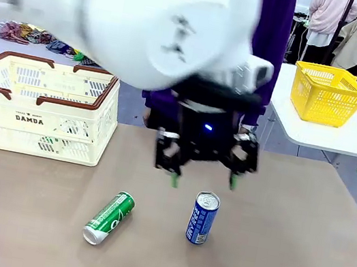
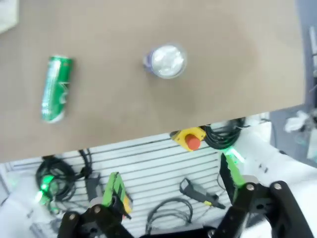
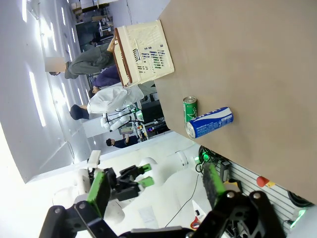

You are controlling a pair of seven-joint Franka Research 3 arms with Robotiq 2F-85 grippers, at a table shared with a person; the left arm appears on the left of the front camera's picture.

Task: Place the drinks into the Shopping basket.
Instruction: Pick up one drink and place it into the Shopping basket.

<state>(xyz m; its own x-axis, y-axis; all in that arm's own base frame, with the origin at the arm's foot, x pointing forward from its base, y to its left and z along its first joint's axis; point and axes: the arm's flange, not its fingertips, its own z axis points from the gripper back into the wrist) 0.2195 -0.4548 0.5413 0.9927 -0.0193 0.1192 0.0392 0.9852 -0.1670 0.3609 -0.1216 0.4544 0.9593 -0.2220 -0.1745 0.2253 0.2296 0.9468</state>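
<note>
The left arm's white casing, blurred and close to the camera, covers most of the upper front view and ends just above the far right corner of the Shopping basket (image 1: pixel 37 112), which sits at the desk's (image 1: pixel 295 258) far left corner. The print on the blue can (image 1: pixel 203 218) is too small to read. From the left wrist, that can is a blurred silver top with a sliver of blue.

The left end effector (image 1: pixel 203 179) hangs over the middle of the desk with its jaws spread wide, holding nothing. The blue can stands upright just below it, a little toward the far edge, and they do not touch. The green can (image 1: pixel 109 218) lies on its side to the left of the blue one, apart from it.

The right end effector (image 3: pixel 154 184) is also wide open and empty, held off the desk beyond its right edge, well away from both cans.
</note>
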